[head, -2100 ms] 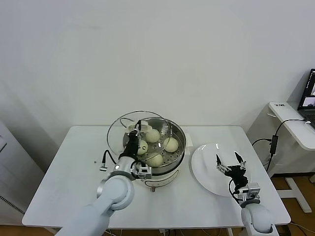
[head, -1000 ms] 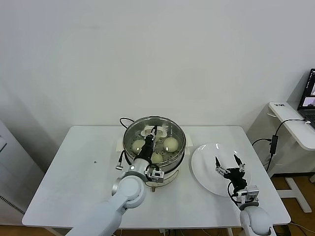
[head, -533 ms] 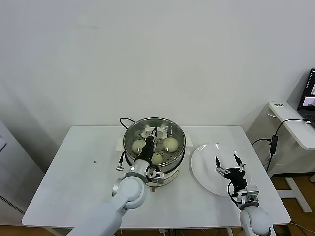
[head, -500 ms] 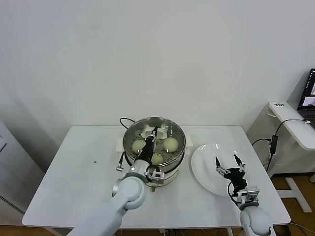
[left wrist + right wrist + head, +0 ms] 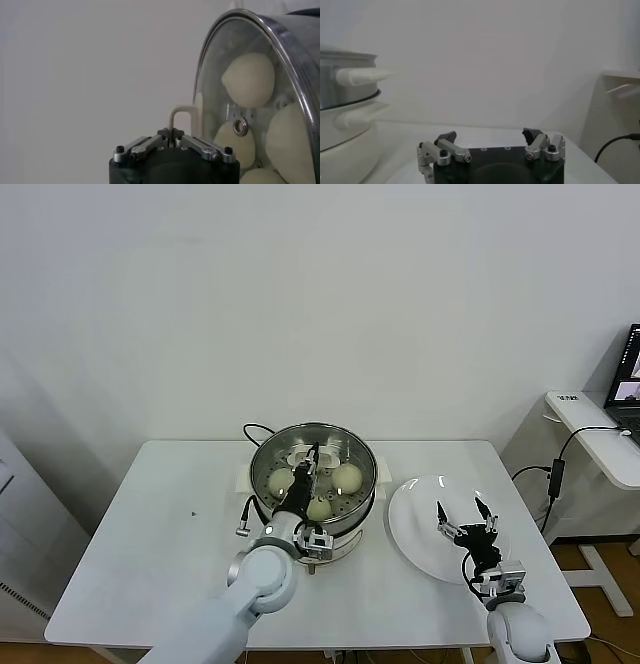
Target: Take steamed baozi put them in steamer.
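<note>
The steel steamer (image 5: 357,514) stands on its white base at the table's middle, with the glass lid (image 5: 335,446) lying on it. Four cream baozi (image 5: 346,477) (image 5: 282,481) (image 5: 319,508) show through the glass. My left gripper (image 5: 313,452) reaches over the lid's centre, jaws shut on the thin cream lid handle (image 5: 179,112). The left wrist view shows the gripper (image 5: 171,134), the lid rim (image 5: 280,35) and baozi (image 5: 248,79) behind the glass. My right gripper (image 5: 461,514) (image 5: 490,135) hovers open over the white plate (image 5: 415,534), holding nothing.
The steamer's black cord (image 5: 252,429) runs behind it. In the right wrist view the steamer's side handle (image 5: 362,76) is off to one side. A side desk with a laptop (image 5: 628,379) and cables stands beyond the table's right edge.
Two seconds ago the left gripper held the lid tilted at the steamer's left side; it has since set it flat on the steamer. Over the last second nothing visibly moved.
</note>
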Motion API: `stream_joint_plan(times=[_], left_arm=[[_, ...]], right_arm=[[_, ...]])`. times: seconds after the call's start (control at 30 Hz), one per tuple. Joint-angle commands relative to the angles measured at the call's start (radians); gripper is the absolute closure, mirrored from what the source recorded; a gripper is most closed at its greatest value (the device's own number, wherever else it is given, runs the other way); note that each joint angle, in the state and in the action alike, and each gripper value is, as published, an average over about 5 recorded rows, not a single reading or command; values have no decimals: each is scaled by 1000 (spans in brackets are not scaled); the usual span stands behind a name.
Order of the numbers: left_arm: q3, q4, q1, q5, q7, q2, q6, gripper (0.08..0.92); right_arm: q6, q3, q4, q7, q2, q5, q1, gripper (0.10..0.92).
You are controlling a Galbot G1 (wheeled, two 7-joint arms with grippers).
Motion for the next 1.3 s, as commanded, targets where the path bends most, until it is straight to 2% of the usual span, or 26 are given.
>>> stream_joint_plan(times=[0.03, 0.2, 0.37, 0.5, 0.63, 0.73, 0.87, 1.07, 1.3], left_arm=[[-47, -191, 39, -352, 26, 44, 14, 714], [-130, -379, 95, -642, 72, 108, 2, 567], [-281, -529, 157, -1149, 115, 157, -48, 428], [-442, -546, 196, -1544, 37, 126, -74, 307], [-635, -491, 241, -1764, -102, 79, -46, 209], [-755, -408, 273, -1784, -141, 90, -43, 182], [-840, -278, 319, -1747, -131, 136, -89, 178], [-835, -82, 368, -1655, -91, 178, -217, 177], [-820, 21, 384, -1538, -36, 173, -286, 177]], right_arm=[[-12, 5, 6, -19, -11, 6, 3, 203], [-19, 1, 18, -10, -26, 17, 4, 203], [-21, 1, 25, 5, -34, 41, 10, 203], [-29, 6, 36, 4, -38, 84, 11, 203], [-48, 17, 47, -5, -40, 77, 6, 203], [-60, 25, 64, -7, -40, 60, -2, 203], [-81, 23, 87, 3, -43, 78, -14, 203], [-92, 22, 95, 5, -39, 80, -16, 203], [-104, 21, 98, 6, -32, 60, -17, 203]])
